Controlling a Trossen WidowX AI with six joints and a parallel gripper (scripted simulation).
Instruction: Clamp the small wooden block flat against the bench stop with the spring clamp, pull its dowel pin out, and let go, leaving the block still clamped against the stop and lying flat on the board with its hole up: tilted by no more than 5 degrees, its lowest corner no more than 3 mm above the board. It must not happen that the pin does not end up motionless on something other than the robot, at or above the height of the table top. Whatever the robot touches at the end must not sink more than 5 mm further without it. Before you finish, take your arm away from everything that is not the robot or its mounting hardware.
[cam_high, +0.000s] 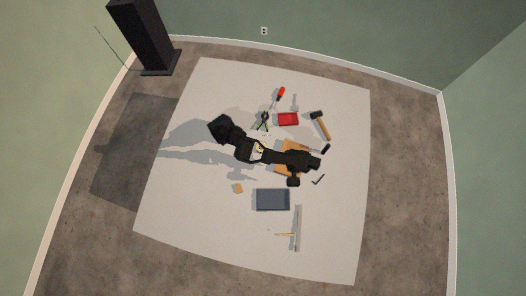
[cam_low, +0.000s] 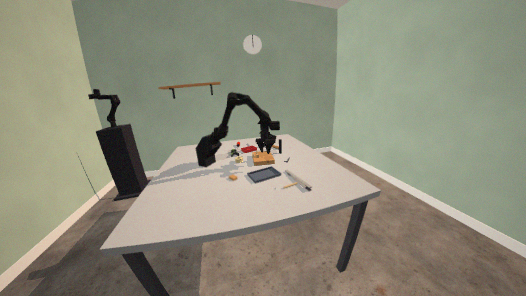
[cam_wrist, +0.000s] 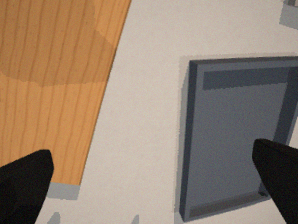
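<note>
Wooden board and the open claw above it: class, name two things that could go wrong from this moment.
1. The claw is open and holds nothing, hanging over the gap between the wooden board and the grey tray. A straight descent would probably meet bare table, not the block.
2. The spring clamp lies well away, beside the red box and screwdriver; reaching there may knock these neighbours.

the arm (cam_low: 240, 102) is matte black all over, built of slim boxy links with thicker blocks at the joints, rising from a chunky black base (cam_low: 206, 150). a small yellowish thing on the table shows past the arm. the claw (cam_wrist: 149, 185) ends in two plain, blunt black fingers.
</note>
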